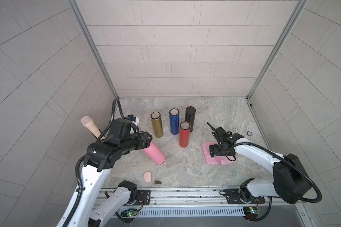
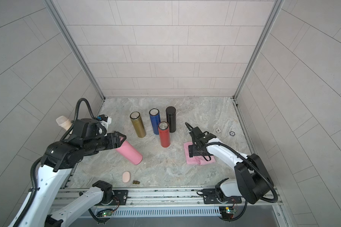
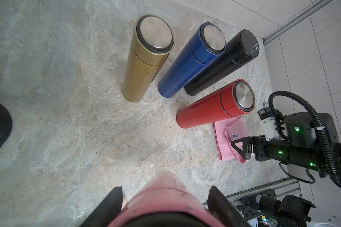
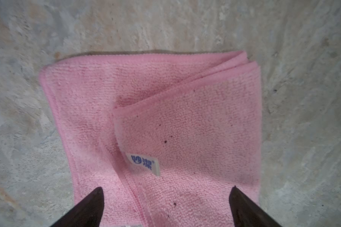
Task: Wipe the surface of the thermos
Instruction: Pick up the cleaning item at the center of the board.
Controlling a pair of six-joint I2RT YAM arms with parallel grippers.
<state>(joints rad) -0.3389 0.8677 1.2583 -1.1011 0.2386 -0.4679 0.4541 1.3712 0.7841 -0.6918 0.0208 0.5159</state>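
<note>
The pink thermos [image 1: 156, 155] leaned on the left-arm side of the red thermos [image 1: 184, 135], near it and closer to the front rail [image 1: 185, 193]; whether its lower end touched the table [image 1: 205, 173] I could not tell. The left gripper [image 3: 165, 188] was clamped across its upper end. On the red thermos's other side, near it, lay the folded pink cloth [image 4: 185, 118], with the right gripper [image 4: 166, 188] poised over it, jaws spread wide and holding nothing. To do this step well, I judged, I should descend straight, pinch several folded layers near the edge, and lift clear of the red thermos before carrying the cloth across.
</note>
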